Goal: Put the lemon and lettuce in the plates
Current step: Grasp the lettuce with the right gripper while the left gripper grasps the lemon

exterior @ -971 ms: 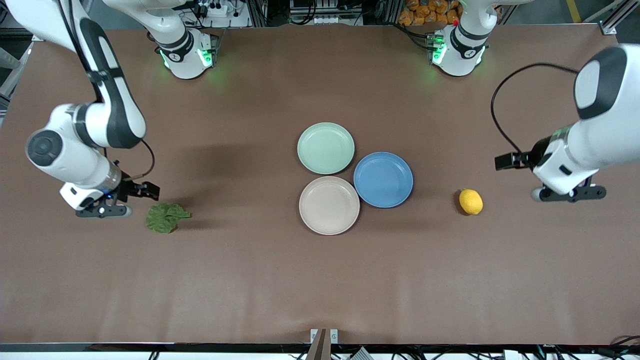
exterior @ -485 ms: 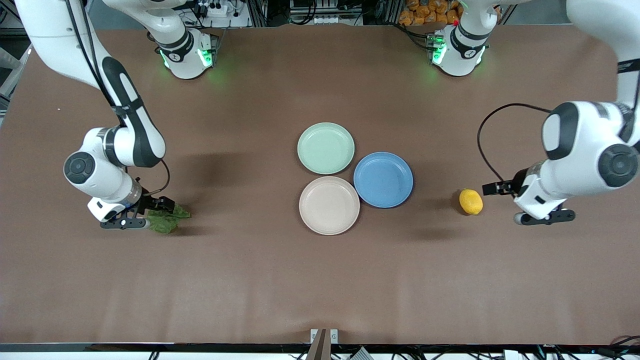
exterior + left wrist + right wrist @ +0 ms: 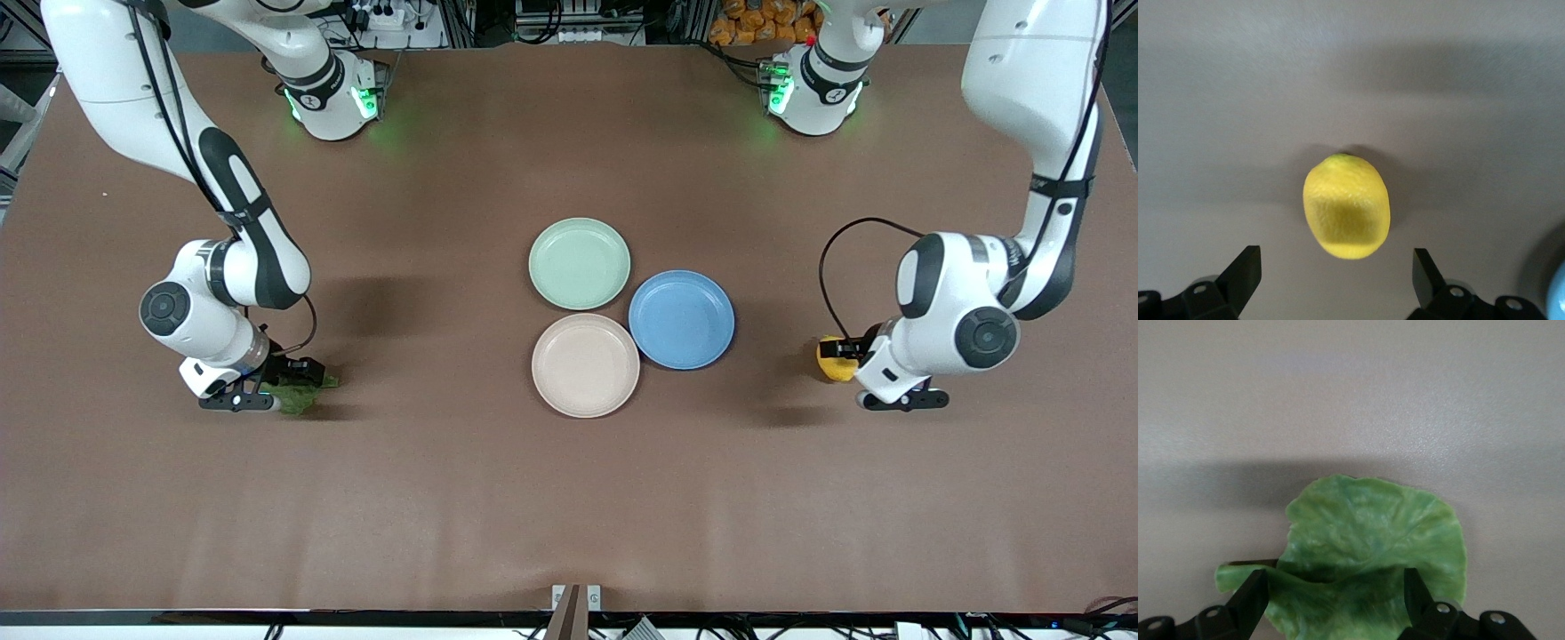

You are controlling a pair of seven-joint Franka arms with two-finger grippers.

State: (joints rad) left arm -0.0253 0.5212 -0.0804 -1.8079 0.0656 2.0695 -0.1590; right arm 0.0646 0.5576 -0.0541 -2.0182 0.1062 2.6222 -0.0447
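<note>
Reaching low toward its own end of the table, the left gripper (image 3: 1331,283) hangs over the lemon (image 3: 1347,206), fingers spread wide with the fruit just ahead of them and not touched; from the front view part of the lemon (image 3: 829,358) is hidden by a finger. The right gripper (image 3: 1335,600) stands with fingers apart astride the lettuce (image 3: 1368,557), whose nearest edge is cut off; contact cannot be told. The mint green plate (image 3: 580,263), beige-pink plate (image 3: 585,364) and blue plate (image 3: 682,319) sit mid-table.
</note>
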